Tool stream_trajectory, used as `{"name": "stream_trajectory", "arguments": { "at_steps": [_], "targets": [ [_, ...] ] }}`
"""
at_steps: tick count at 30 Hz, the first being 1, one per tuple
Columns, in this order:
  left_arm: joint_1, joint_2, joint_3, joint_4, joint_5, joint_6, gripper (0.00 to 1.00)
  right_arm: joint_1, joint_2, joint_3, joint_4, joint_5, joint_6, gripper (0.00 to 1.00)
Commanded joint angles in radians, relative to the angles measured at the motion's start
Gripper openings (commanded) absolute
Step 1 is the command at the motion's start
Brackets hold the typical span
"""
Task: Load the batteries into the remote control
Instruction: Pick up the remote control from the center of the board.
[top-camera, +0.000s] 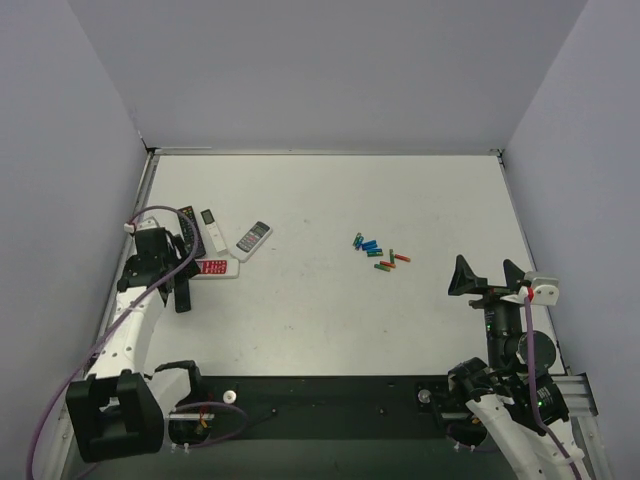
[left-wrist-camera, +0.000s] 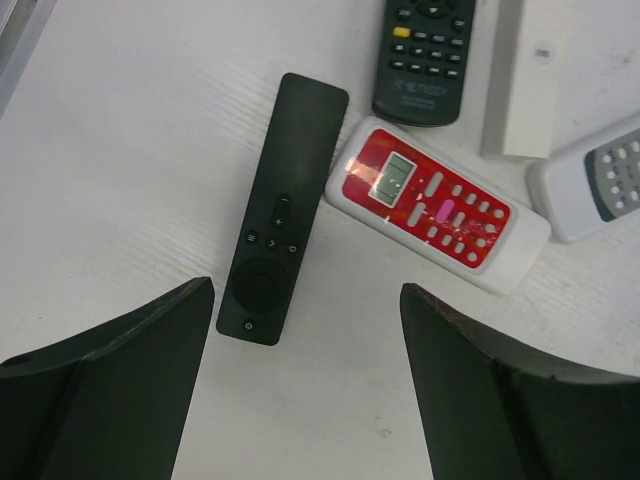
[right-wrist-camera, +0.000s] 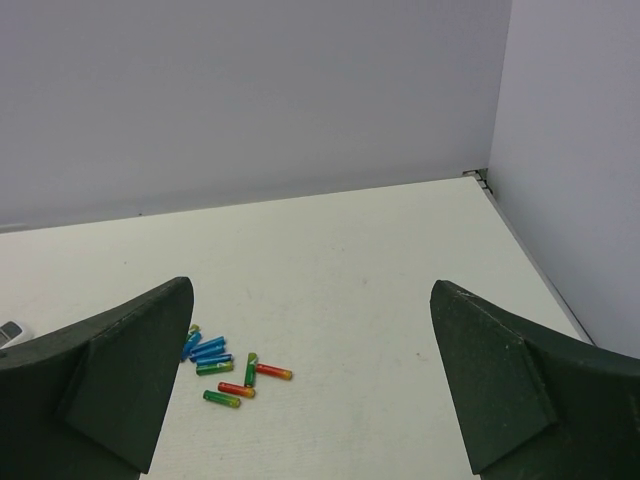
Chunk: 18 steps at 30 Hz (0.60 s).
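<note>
In the left wrist view, the left gripper (left-wrist-camera: 305, 300) stands spread wide and holds nothing, its two dark fingers (left-wrist-camera: 130, 380) filling the lower corners of the frame. The remote control (left-wrist-camera: 283, 210), a slim black bar with a ring pad and small buttons facing up, lies flat on the white table (left-wrist-camera: 120, 150). Its lower end reaches in between the fingertips, just beside the lower-left one, and its body runs up toward the top centre. A red-and-white remote (left-wrist-camera: 435, 205) touches its right edge, and a black buttoned remote (left-wrist-camera: 425, 55) lies beyond at the top.

In the right wrist view, the right gripper (right-wrist-camera: 310, 290) is likewise spread and empty. The batteries (right-wrist-camera: 225, 365), blue, green and orange-red, lie scattered in the lower left of the frame, just beside the left fingertip and seen through the gap.
</note>
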Motion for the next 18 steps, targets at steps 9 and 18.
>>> {"name": "stream_trajectory", "arguments": {
  "at_steps": [9,18],
  "targets": [
    [0.194,0.337,0.122,-0.065,0.198,0.01,0.77,0.017,-0.021,0.001,0.043,-0.011,0.003,1.0],
    [0.188,0.498,0.187,-0.08,0.206,0.046,0.76,0.023,-0.019,-0.001,0.045,-0.002,0.003,1.0]
  ]
}}
